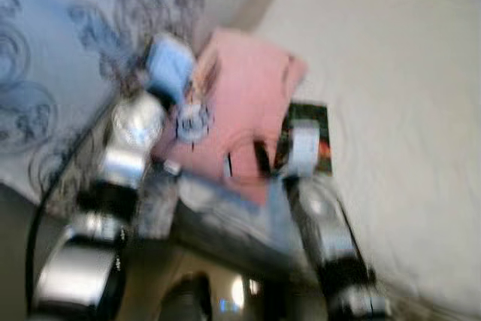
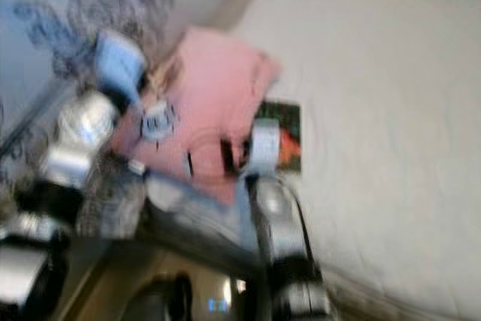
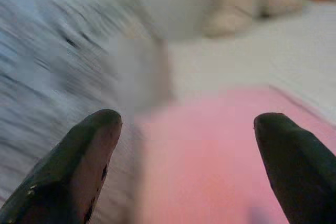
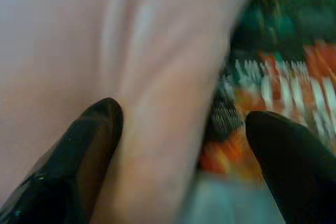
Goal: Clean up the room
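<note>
Left tool [image 3: 186,166] wide open, empty, over the pink cloth [image 1: 244,103]; right tool [image 4: 184,166] wide open, empty, at the cloth's edge beside a dark packet. All views blurred. White bed [image 1: 391,110] carries everything. Blue patterned cover [image 1: 52,58] on the left. Pink cloth lies near the bed's edge. Dark orange-printed packet [image 1: 319,129] just right of the cloth.

silver arms [image 1: 131,137] – black joints, glossy black fingers [image 3: 79,166].

No legible text; print on dark packet [image 1: 307,137] blurred beyond reading.
</note>
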Robot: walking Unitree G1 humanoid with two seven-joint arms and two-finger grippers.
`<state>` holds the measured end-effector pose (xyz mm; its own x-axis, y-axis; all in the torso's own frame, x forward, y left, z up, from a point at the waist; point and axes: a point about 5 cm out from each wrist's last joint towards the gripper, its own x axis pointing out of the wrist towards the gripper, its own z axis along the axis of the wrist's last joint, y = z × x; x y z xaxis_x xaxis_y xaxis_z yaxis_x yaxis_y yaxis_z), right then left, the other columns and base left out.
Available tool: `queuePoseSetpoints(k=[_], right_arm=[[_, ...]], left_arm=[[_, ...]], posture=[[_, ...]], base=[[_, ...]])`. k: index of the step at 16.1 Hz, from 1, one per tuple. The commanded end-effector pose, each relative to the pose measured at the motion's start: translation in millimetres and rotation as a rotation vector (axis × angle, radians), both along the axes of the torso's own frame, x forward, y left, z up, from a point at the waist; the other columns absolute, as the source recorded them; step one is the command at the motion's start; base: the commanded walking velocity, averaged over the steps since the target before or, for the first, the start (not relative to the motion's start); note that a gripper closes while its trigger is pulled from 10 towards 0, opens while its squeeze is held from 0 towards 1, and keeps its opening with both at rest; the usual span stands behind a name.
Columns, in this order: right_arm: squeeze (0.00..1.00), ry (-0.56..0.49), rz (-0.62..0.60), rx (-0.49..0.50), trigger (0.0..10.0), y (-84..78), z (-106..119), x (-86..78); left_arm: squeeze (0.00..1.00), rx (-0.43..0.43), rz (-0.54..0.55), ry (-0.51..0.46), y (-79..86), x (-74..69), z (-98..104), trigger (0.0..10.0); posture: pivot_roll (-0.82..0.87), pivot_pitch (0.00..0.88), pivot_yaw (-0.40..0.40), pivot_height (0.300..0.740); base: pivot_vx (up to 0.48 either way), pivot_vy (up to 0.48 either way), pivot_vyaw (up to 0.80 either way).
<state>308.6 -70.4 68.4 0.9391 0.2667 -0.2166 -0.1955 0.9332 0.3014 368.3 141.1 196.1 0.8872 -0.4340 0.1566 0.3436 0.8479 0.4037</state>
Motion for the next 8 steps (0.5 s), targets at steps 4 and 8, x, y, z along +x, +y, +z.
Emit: queuePoseSetpoints(k=[4,8], right_arm=[[1.0,-0.08,-0.01,0.073,10.0,3.8,27.1,-10.5],[1.0,-0.241,-0.04,-0.043,10.0,-15.9,52.4,-32.7]], left_arm=[[1.0,-0.155,-0.1,0.139,-16.2,-18.3,-15.1,10.0],[1.0,-0.148,-0.137,0.086,-26.6,-38.6,-8.6,10.0]], posture=[[-0.12,0.137,0.015,0.74],[-0.12,0.134,0.019,0.74]], base=[[0.0,0.0,0.0],[0.0,0.0,0.0]])
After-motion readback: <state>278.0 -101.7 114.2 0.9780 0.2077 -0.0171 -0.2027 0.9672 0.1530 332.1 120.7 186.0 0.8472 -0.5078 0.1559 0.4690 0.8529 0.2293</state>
